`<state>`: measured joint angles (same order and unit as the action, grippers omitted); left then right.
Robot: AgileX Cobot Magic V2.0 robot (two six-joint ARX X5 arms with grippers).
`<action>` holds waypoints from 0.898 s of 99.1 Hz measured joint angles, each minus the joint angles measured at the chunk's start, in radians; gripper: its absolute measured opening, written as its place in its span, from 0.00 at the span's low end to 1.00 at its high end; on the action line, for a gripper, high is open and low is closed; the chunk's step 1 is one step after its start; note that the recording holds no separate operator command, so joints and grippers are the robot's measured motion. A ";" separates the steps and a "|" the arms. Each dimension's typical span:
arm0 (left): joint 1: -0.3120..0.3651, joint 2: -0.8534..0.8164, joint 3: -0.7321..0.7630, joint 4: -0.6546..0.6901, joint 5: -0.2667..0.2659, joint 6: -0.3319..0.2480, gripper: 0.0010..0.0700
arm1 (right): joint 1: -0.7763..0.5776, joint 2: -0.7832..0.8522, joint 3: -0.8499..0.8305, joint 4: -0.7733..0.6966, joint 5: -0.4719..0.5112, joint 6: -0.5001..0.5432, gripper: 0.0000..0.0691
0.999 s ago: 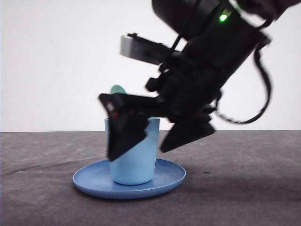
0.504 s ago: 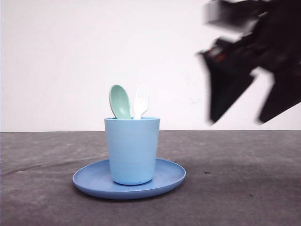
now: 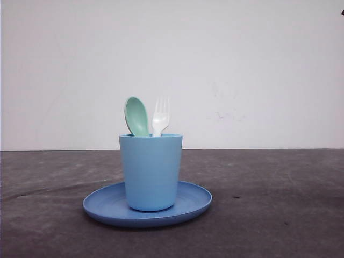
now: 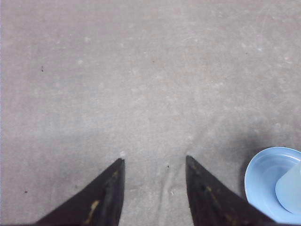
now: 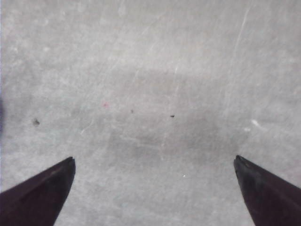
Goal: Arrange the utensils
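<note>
Gone from the front view: the dark right arm that covered the cup (image 3: 151, 172) a second ago, then blurred up and rightward. Now uncovered: spoon (image 3: 137, 116) and fork (image 3: 160, 116).

The cup (image 3: 151, 172) hides the handles of the spoon (image 3: 137, 116) and fork (image 3: 160, 115); in the left wrist view the picture's edge cuts off the plate (image 4: 263, 181).
</note>
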<state>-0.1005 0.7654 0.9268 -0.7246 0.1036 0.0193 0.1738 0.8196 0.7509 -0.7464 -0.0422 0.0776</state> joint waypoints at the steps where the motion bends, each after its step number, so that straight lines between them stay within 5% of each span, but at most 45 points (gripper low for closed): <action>1: 0.000 0.000 0.000 0.000 0.000 0.000 0.33 | 0.000 0.000 0.000 0.000 0.000 -0.001 0.98; 29: 0.000 0.000 0.000 -0.003 0.000 0.000 0.31 | 0.000 0.001 0.000 -0.001 0.000 -0.003 0.97; 40: 0.000 0.000 0.000 -0.020 0.000 0.000 0.09 | 0.000 0.001 0.000 -0.009 -0.001 -0.003 0.55; 47: 0.000 0.000 0.000 -0.027 0.000 0.000 0.03 | 0.000 0.001 0.000 -0.009 -0.001 -0.003 0.26; 55: 0.000 0.000 0.000 -0.029 0.000 0.000 0.01 | 0.000 0.001 0.000 -0.009 -0.001 -0.003 0.09; 89: 0.000 0.000 0.000 -0.019 0.000 0.000 0.01 | 0.000 0.001 0.000 0.023 -0.003 -0.003 0.02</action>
<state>-0.1005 0.7654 0.9268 -0.7437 0.1036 0.0196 0.1738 0.8207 0.7509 -0.7231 -0.0452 0.0746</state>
